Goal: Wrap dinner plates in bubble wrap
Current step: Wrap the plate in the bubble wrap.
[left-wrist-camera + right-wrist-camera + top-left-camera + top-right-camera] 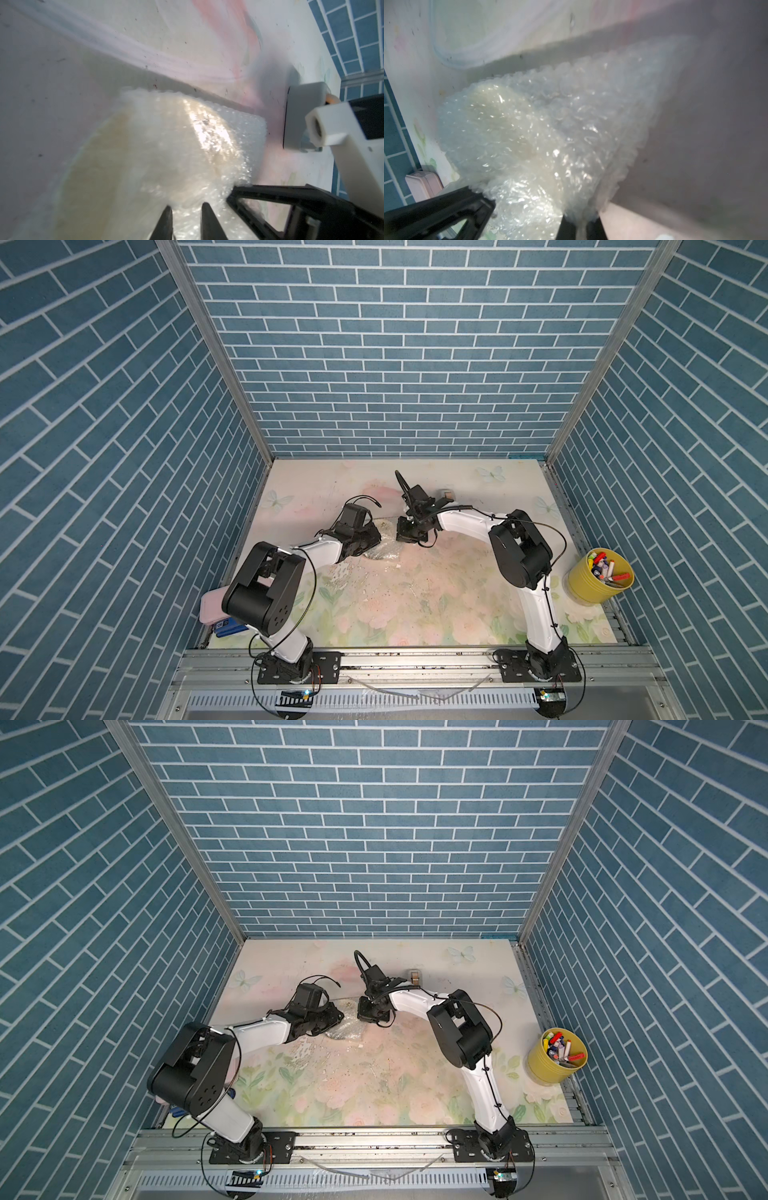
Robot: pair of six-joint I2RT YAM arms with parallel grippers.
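The bubble wrap [384, 551] lies bunched into a bundle near the table's middle, between my two grippers. In the wrist views the pale cream dinner plate [97, 170] shows through its bubbled layers [542, 124]; its markings are hidden. My left gripper [187, 204] is at the bundle's left side [376, 540], fingers a little apart, with wrap showing in the gap. My right gripper [580, 223] is at the bundle's right side [405, 537], shut on a pinched fold of the wrap. Each wrist view also shows the other gripper's black finger beside the bundle.
A yellow bucket of markers [600, 574] stands at the table's right edge. A pink case [212, 605] and a blue item [228, 628] sit at the front left. A small grey object [445, 494] lies just behind the right arm's wrist.
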